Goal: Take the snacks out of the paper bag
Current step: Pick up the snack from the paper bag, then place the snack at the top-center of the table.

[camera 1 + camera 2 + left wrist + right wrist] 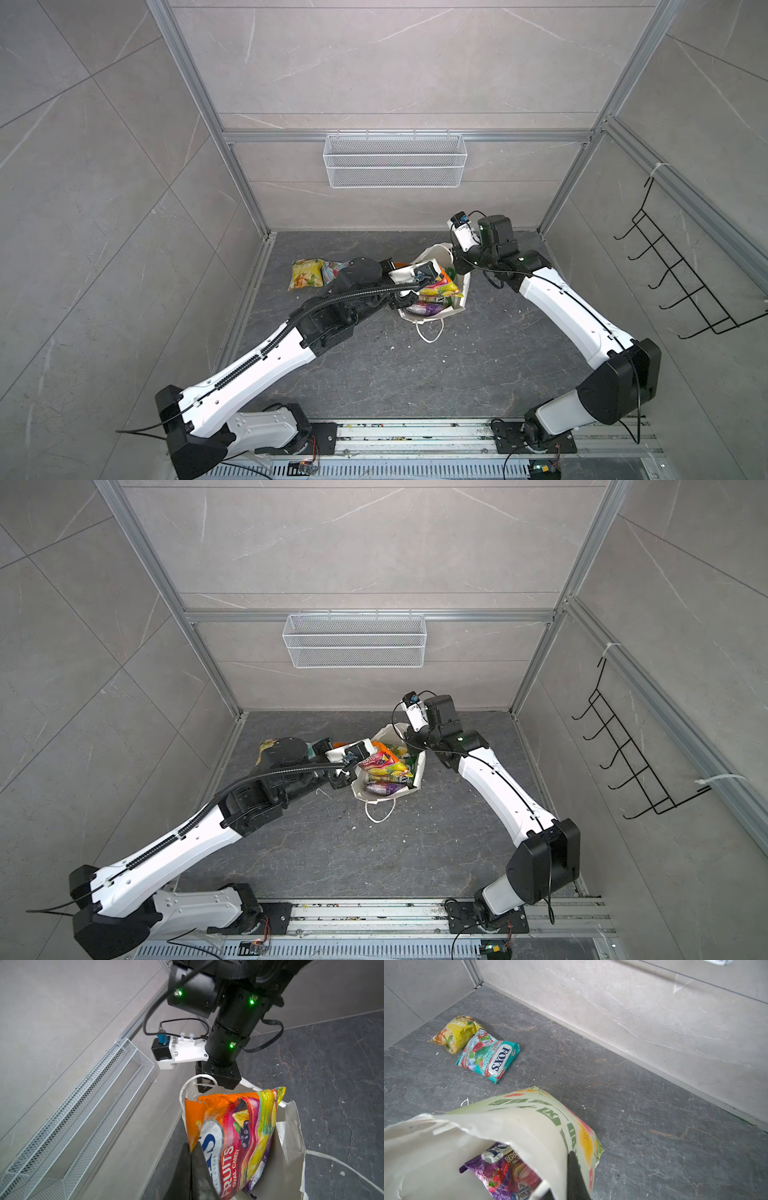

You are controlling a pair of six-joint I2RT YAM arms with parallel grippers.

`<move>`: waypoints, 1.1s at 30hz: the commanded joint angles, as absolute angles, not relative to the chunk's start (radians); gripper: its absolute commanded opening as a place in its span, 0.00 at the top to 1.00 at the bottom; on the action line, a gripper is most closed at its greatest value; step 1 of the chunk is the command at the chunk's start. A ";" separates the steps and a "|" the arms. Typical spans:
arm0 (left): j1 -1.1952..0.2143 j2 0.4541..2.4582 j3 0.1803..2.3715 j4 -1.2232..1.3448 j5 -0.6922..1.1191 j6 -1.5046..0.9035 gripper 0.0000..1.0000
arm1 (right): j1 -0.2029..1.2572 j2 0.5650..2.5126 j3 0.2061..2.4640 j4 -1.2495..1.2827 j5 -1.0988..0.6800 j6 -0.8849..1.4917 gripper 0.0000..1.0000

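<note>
One orange packet (216,1105) in grip

The paper bag (434,252) sits open on the table (415,374), a purple packet (502,1172) inside. The left gripper (190,1150) is clamped on the edge of the orange packet at the bag's mouth. The right gripper (205,1087) pinches the bag's rim. A yellow packet (456,1033) and a teal packet (490,1056) lie touching, left of the bag.

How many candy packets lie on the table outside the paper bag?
2. The yellow packet lies near the left wall; the teal packet lies beside it, toward the paper bag. The left arm could hide another.
</note>
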State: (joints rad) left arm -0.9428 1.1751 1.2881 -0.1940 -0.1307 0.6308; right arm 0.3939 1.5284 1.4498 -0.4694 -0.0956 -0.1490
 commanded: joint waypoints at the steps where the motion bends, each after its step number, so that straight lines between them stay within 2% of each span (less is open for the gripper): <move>1: -0.942 1.136 1.321 -0.125 -0.164 0.581 1.00 | 0.386 1.495 1.461 -0.406 -0.068 -0.129 1.00; 6: -0.925 1.090 1.329 -0.126 -0.221 0.557 1.00 | 0.387 1.477 1.447 -0.399 -0.092 -0.146 1.00; 9: -0.861 1.074 1.355 -0.159 -0.246 0.491 1.00 | 0.387 1.474 1.448 -0.406 -0.075 -0.152 1.00; 17: -0.468 1.117 1.392 -0.285 -0.062 0.137 1.00 | 0.387 1.463 1.449 -0.410 -0.060 -0.153 1.00; 22: -0.330 1.236 1.389 -0.339 -0.031 0.038 1.00 | 0.387 1.462 1.450 -0.416 -0.061 -0.152 1.00; 28: -0.257 1.355 1.350 -0.303 0.065 -0.047 1.00 | 0.387 1.468 1.451 -0.432 -0.027 -0.156 1.00; 33: -0.255 1.453 1.382 -0.264 0.164 -0.107 1.00 | 0.380 1.474 1.458 -0.451 0.041 -0.148 1.00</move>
State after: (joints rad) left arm -0.2546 1.4425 1.3384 -0.3599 0.0620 -0.0353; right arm 0.3901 1.5108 1.4433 -0.4721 -0.0181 -0.1524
